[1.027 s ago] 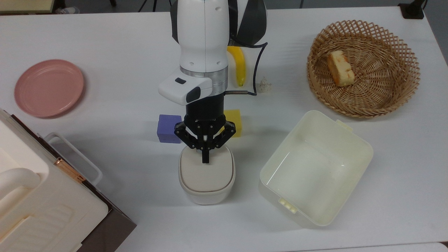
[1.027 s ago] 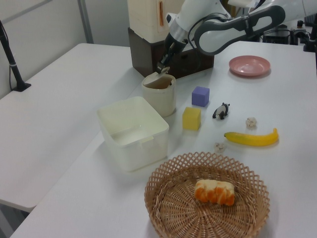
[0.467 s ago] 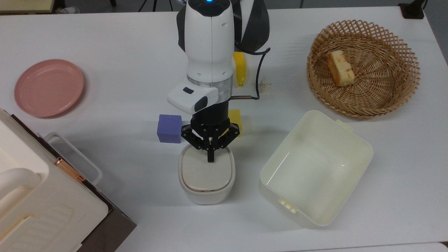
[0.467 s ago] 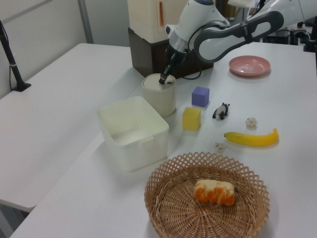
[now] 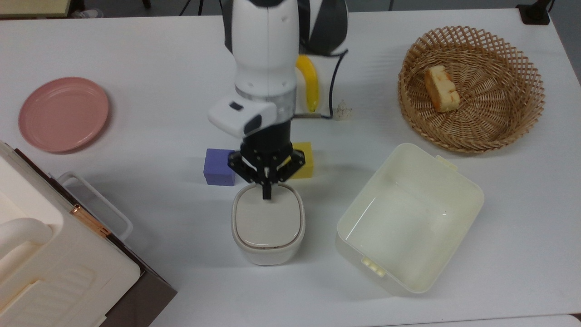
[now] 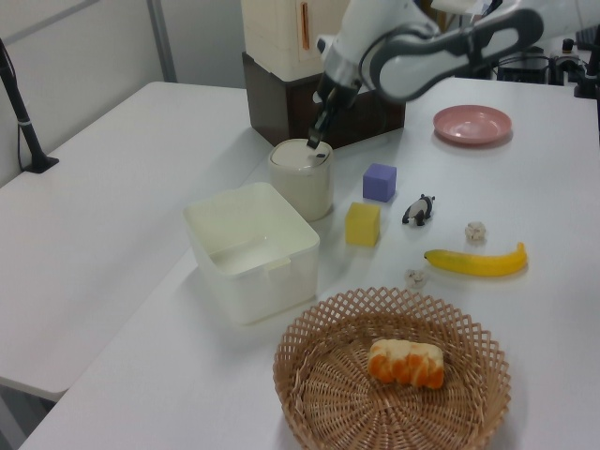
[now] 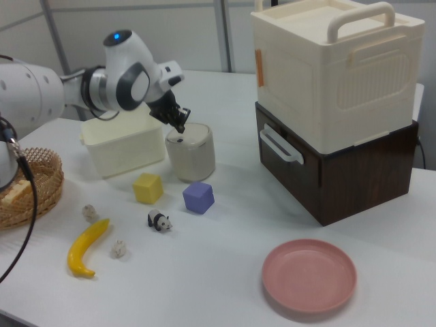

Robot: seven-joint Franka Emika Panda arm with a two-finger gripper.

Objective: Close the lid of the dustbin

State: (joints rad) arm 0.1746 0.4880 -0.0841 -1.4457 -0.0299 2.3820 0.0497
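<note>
We record the dustbin (image 5: 268, 245) standing upright on the white desk (image 5: 159, 68), just beside the pale-yellow tub (image 5: 408, 218) on the top view's right; its lid (image 5: 267, 220) lies flat and level within the rim, a thin brownish line showing along its near edge, so we list it as down; the end effector (image 5: 266, 194) points downward above the lid's far edge, its fingers pressed together into one dark tip with nothing held between them; in the left view the tip sits just above the lid, and we cannot tell whether it touches. Behind the dustbin we note a purple cube (image 5: 219, 166) and a yellow cube (image 5: 303, 160), near each other but apart; further back, a banana (image 5: 309, 86) and a small pale lump (image 5: 343, 111); a toy panda (image 7: 158, 220) stands near the cubes in the right view. We enter also a wicker basket (image 5: 494, 122) holding a piece of cake (image 5: 441, 89), a pink plate (image 5: 63, 113), and a large cream appliance (image 7: 334, 75) on a dark brown base (image 7: 340, 170).
</note>
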